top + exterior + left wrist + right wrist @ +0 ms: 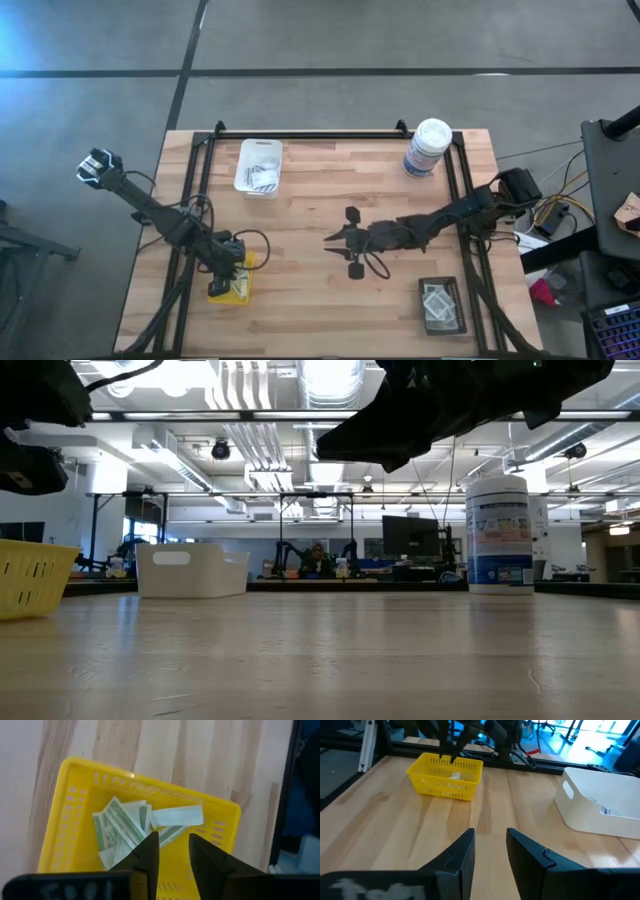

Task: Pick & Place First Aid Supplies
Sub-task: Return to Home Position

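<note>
The first aid supplies lie as small flat packets in three trays. Green-striped and white ones (125,827) fill the yellow tray (75,775), some lie in the white tray (258,165), and some in the black tray (442,305). My left gripper (174,851) hovers open just above the yellow tray at the table's near left, pointing steeply down, with nothing between its fingers. A white strip packet (176,815) rests on top of the pile under it. My right gripper (490,847) hangs open and empty over the bare middle of the table (332,238).
A tall white canister with a blue label (428,148) stands at the far right. The white tray sits at the far left, the black tray at the near right. A black rail frame (330,135) borders the table. Bare wood (320,310) lies between the trays.
</note>
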Robot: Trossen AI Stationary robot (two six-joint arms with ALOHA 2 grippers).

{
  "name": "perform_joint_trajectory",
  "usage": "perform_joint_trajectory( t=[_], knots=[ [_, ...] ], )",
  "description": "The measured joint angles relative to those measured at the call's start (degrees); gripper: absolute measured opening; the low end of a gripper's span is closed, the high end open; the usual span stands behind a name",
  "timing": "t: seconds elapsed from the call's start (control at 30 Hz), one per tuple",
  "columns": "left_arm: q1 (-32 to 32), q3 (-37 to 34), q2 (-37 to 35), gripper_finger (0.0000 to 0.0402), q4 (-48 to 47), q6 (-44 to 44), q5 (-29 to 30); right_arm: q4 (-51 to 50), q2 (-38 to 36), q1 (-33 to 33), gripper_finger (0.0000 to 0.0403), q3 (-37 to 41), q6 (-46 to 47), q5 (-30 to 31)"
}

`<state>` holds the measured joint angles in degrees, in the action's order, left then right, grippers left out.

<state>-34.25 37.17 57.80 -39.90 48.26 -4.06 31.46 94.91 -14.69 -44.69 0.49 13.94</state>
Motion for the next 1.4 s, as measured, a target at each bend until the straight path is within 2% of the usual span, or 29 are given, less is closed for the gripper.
perform_joint_trajectory(
  t=[0.17, 0.33, 0.53, 0.73, 1.0, 1.17, 1.4],
  knots=[
    [0.6, 1.6, -0.4, 0.0100, 0.1, -11.9, 0.5, 0.0, -1.6, -0.4, 0.0100, 0.0, -0.5, 0.0],
    [2.2, 4.0, -1.7, 0.0099, 2.1, -23.9, 3.7, -1.6, -5.3, -0.2, 0.0089, 0.0, -1.5, 0.0],
    [4.4, 3.5, -6.5, 0.0097, 11.6, -40.7, 7.5, -11.3, -12.3, 0.1, 0.0077, 0.0, -2.4, 0.0],
    [7.4, 0.6, -12.3, 0.0097, 21.4, -50.7, 7.5, -20.1, -20.0, 0.7, 0.0068, 0.1, -2.9, 0.0],
    [12.4, -8.2, -19.8, 0.0097, 29.8, -53.0, 6.6, -22.3, -27.3, 3.0, 0.0069, 1.4, -7.5, -0.8],
    [14.5, -14.4, -25.4, 0.0096, 33.5, -52.1, 4.7, -22.3, -31.1, 7.4, 0.0065, 3.3, -8.3, -1.7],
    [15.7, -19.9, -34.4, 0.0096, 36.9, -51.2, 4.6, -21.2, -36.8, 16.5, 0.0064, 5.9, -4.7, -13.7]
  ],
)
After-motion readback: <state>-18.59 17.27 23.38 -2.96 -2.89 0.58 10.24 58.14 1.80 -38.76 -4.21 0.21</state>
